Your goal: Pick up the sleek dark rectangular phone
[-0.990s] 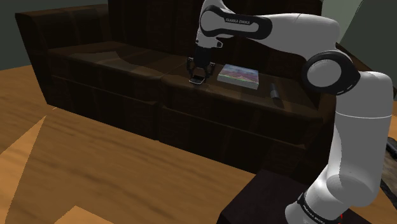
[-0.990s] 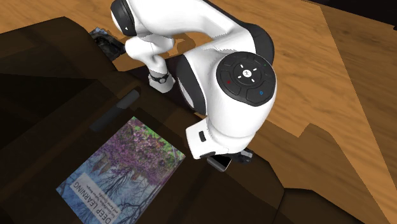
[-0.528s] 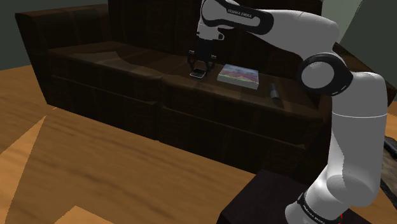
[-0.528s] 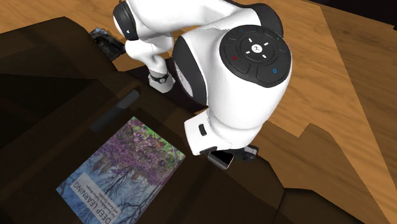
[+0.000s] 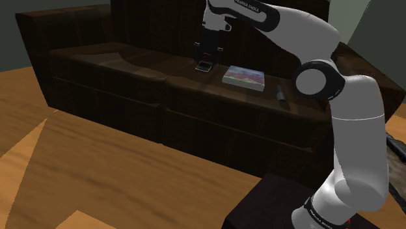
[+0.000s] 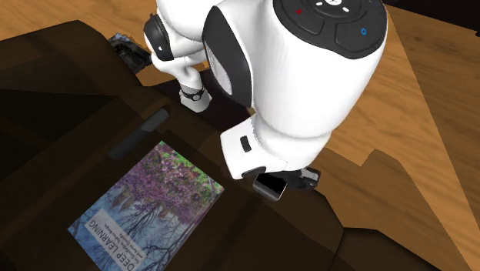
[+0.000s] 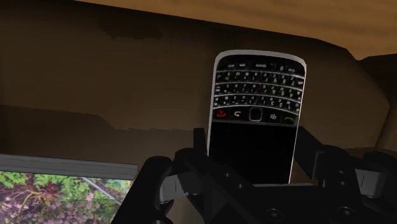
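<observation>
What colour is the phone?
The phone is black with a silvery rim and white-marked keys. The wrist view shows it best.

The dark brown sofa (image 5: 104, 65) stands on a wooden floor (image 5: 97, 175). On its seat lies a book (image 5: 244, 77) (cover up, purple blossoms showing), with a slim dark object (image 5: 280, 95) near it.

The white arm (image 5: 354, 130) stretched up and left in the shoulder view, its downward-pointing black gripper (image 5: 205, 60) clasping the phone (image 7: 256, 105) by its sides.

book (image 6: 146, 204) cover: "deep learning" along edge
</observation>
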Robot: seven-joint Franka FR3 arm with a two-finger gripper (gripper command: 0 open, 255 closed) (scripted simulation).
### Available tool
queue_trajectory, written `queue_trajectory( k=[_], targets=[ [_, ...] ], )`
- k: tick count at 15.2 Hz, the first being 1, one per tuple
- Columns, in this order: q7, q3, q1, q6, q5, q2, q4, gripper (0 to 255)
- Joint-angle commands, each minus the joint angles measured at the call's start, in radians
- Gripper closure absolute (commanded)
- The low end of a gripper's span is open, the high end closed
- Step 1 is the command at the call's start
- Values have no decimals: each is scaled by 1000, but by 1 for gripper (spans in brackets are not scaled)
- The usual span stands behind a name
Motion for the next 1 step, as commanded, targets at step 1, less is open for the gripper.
queue_trajectory(
  k=[1],
  targets=[
    [1,0,3,-20,-2,17,37,255]
  ],
)
